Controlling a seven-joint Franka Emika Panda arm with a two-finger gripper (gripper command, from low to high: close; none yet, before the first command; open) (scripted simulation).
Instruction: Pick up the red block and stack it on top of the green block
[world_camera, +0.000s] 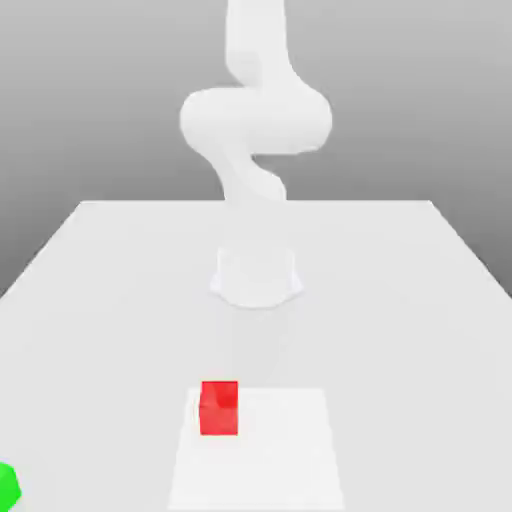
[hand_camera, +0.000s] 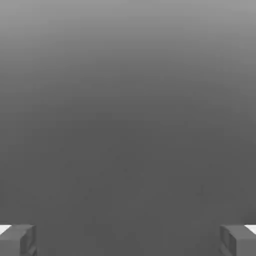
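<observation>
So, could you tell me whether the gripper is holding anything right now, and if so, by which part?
Nothing is held. The gripper is open with only bare space between its fingers. The red block sits on the table, untouched.

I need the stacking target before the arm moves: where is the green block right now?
In the exterior view the green block sits on the table at the view's lower left edge, partly cut off, well left of the red block.

The red block (world_camera: 219, 407), a small plain cube, sits flat on the tabletop (world_camera: 420, 300) in front of the arm's base. The green block (world_camera: 8, 485) lies well apart, at the exterior view's lower left edge, partly cut off.
</observation>
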